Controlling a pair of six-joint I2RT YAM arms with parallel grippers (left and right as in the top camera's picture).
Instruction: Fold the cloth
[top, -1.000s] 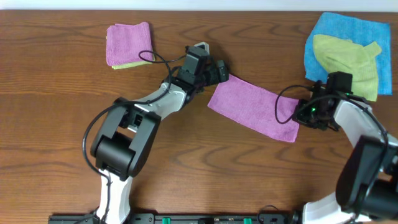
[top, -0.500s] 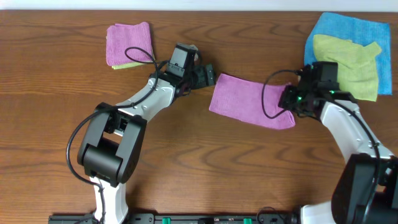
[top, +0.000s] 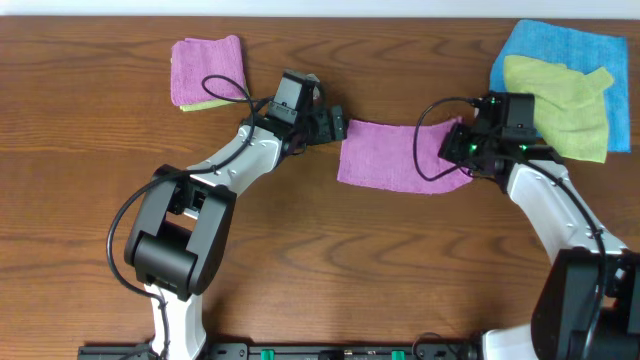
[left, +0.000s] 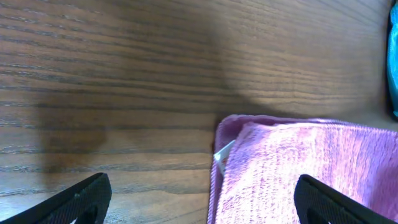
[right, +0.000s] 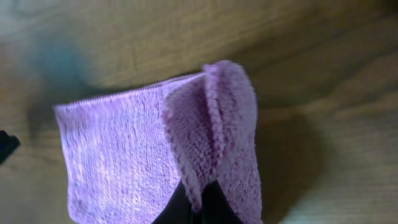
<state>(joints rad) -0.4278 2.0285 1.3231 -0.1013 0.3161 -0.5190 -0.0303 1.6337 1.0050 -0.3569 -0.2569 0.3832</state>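
Note:
The purple-magenta cloth (top: 392, 155) lies folded into a long strip across the middle of the table. My left gripper (top: 335, 127) is open and hovers at its left end. In the left wrist view the cloth's (left: 305, 168) left edge and small white tag (left: 222, 153) lie between the spread fingers (left: 202, 198). My right gripper (top: 460, 147) is shut on the cloth's right end. In the right wrist view the cloth (right: 124, 155) is pinched into a raised fold at the fingertips (right: 200, 202).
A folded purple cloth on a yellow-green one (top: 207, 70) lies at the back left. A bright blue cloth (top: 560, 42) with a yellow-green cloth (top: 560, 95) on it lies at the back right, just behind my right gripper.
My right gripper has carried the cloth's right end toward the back, swinging the strip level. My left gripper drew back left off the cloth's corner, then held still.

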